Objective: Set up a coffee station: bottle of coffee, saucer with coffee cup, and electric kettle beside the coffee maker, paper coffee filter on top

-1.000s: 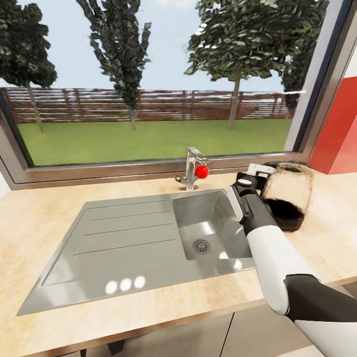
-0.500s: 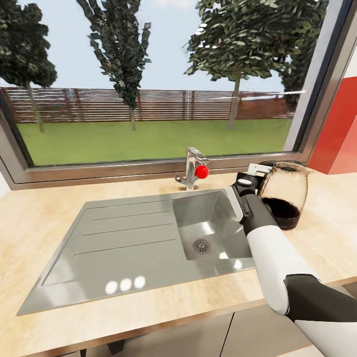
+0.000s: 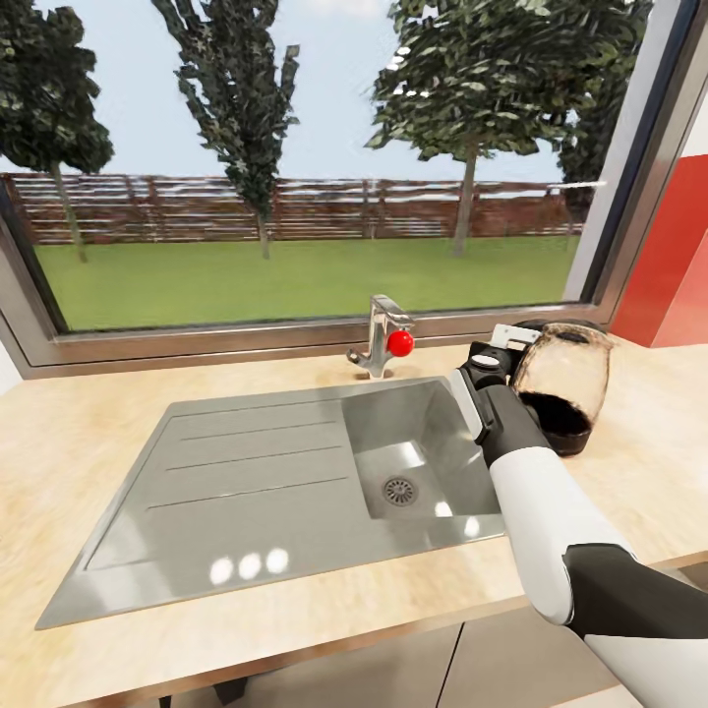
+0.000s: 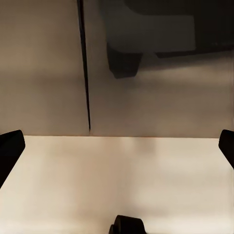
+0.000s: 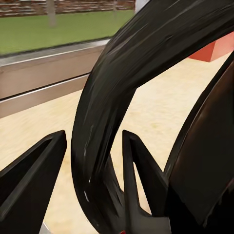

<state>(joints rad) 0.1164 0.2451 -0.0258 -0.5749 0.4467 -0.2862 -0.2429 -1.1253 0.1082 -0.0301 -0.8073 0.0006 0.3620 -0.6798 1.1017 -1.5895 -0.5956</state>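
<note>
Kettle duty: the right gripper [image 5: 92, 161] has its 2 fingers pinching the electric kettle [image 3: 562, 385] by its black loop handle [image 5: 117, 97], just right of the sink [image 3: 285, 482] on the kitchen countertop [image 3: 59, 442]. Left gripper [image 4: 117, 146] spread wide.

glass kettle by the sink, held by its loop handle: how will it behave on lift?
The electric kettle is clear glass, so probably fragile against the sink rim. The right gripper straddles only its handle, off to one side, so it may swing or tilt. The dark base likely keeps weight low.
</note>
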